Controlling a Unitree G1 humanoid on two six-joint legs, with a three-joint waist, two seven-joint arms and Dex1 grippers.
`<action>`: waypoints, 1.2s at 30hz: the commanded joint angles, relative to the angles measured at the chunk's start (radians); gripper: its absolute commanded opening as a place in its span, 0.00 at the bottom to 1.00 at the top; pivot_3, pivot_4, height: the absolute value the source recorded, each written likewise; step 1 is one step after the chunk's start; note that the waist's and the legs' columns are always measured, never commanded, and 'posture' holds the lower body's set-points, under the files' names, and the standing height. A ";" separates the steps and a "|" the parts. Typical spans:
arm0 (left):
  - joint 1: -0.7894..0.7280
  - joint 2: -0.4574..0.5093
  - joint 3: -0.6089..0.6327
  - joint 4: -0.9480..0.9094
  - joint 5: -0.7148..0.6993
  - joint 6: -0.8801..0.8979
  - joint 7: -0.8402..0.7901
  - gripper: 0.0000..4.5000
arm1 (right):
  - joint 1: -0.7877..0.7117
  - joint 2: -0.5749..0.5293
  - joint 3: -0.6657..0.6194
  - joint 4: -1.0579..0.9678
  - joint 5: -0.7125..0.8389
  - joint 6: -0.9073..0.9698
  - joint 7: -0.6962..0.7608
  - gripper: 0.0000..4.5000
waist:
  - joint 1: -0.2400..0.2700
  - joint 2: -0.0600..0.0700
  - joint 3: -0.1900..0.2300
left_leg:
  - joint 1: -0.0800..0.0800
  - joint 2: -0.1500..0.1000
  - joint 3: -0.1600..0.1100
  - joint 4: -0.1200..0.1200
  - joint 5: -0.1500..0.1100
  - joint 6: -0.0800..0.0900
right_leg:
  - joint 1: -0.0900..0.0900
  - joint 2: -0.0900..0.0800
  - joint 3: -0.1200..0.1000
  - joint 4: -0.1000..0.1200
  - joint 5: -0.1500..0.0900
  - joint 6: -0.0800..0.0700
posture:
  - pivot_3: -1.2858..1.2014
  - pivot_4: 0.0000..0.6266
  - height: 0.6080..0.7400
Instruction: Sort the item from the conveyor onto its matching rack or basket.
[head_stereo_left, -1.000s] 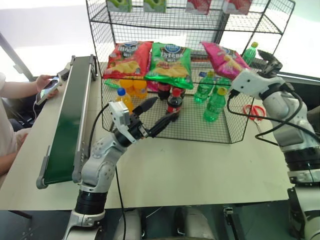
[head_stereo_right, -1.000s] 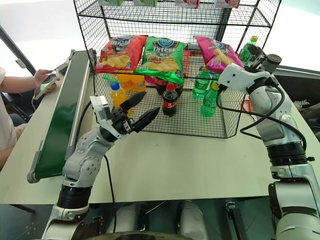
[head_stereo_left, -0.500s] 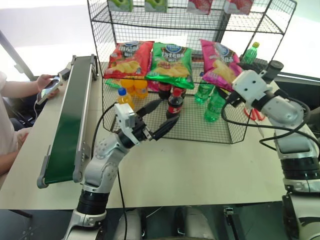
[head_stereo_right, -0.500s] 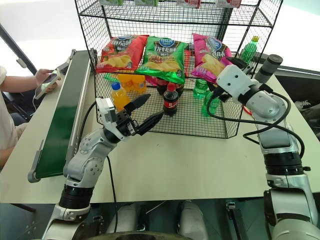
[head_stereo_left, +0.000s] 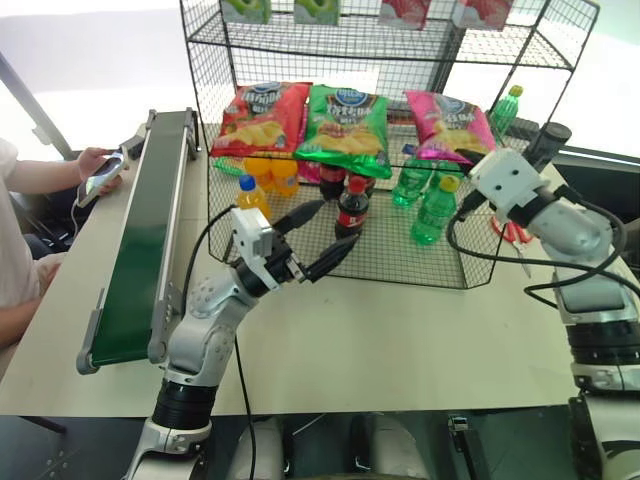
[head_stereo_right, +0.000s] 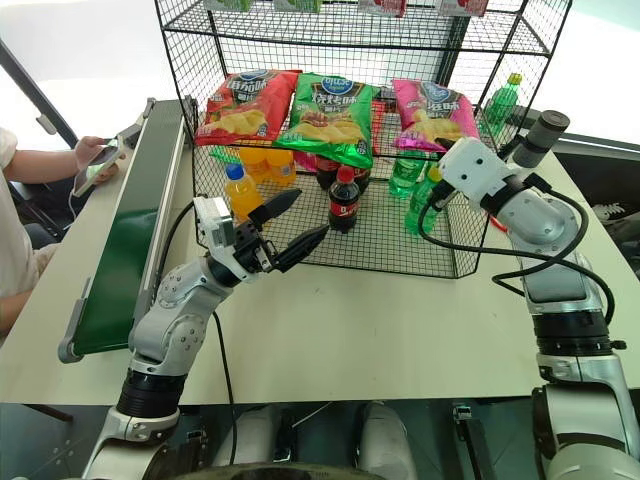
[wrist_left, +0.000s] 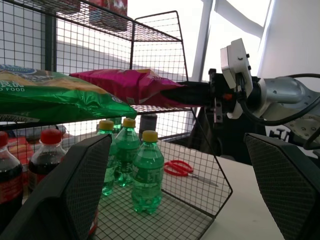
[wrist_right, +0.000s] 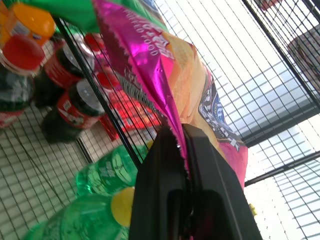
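On the rack's middle tier, beside the green bag and red bag: magenta-pink crisp bag, long axis running back into the shelf. Right gripper at its near edge, far closer than the left gripper, spread wide and empty near the cola bottle. Conveyor bare.

From the left wrist: bag lying flat, green bottles beneath.

From the right wrist: fingers clamped on the bag's crimped edge; mesh bars close alongside, likely to snag on withdrawal.
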 joint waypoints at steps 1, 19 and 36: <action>-0.003 -0.006 -0.015 -0.032 0.002 -0.019 0.005 1.00 | -0.064 -0.062 0.017 0.027 -0.124 -0.105 -0.080 0.00 | 0.000 0.000 0.000 | 0.000 0.000 0.000 0.000 0.000 0.000 | 0.000 0.000 0.000 0.000 0.000 0.000 | 0.52 0.24 1.00; 0.032 0.023 -0.025 -0.056 0.016 -0.004 0.028 1.00 | -0.064 -0.062 -0.019 0.033 0.081 -0.095 0.078 0.99 | 0.000 0.000 0.000 | 0.000 0.001 0.000 0.000 0.003 -0.005 | 0.000 0.000 0.000 0.000 0.000 0.000 | 0.52 0.24 1.00; 0.237 0.503 0.270 -0.166 -0.095 0.206 -0.112 1.00 | 0.666 -0.051 -0.293 -0.704 0.957 0.519 0.426 0.99 | 0.003 0.001 0.000 | -0.001 0.001 -0.005 0.000 -0.003 0.004 | 0.002 -0.001 -0.002 -0.002 0.000 -0.001 | 0.52 0.24 1.00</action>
